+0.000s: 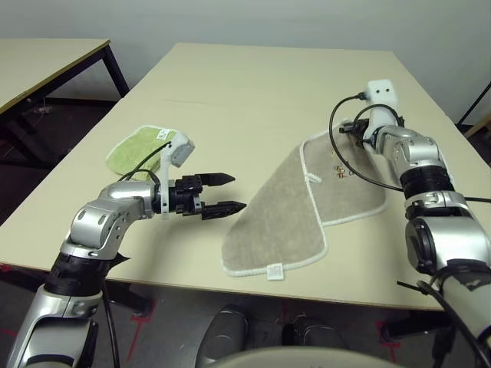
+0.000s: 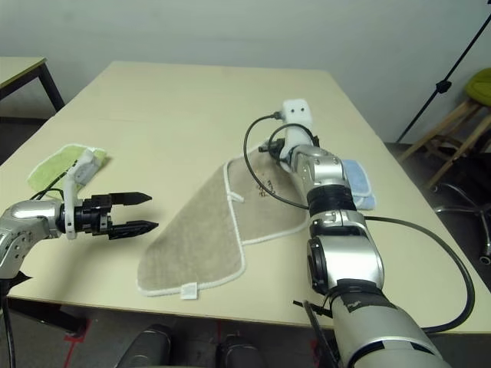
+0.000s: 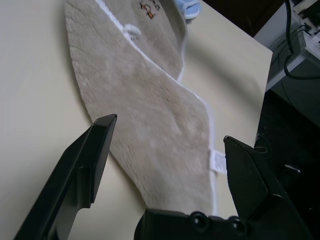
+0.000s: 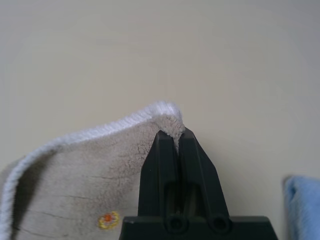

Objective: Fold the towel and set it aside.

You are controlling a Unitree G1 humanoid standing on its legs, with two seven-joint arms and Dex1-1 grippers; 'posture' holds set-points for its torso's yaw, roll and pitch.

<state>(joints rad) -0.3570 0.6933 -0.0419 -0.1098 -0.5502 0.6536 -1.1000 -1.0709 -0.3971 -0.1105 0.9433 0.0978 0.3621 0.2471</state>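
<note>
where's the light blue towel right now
In the right eye view the light blue towel lies on the table's right side, partly hidden behind the right forearm, just right of the beige towel.

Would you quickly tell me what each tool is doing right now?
Left tool: open, holding nothing, beside the towel.
Right tool: shut on the towel's far corner.

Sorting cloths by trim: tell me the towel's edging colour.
White, on the towel; clearest in the right wrist view.
</note>
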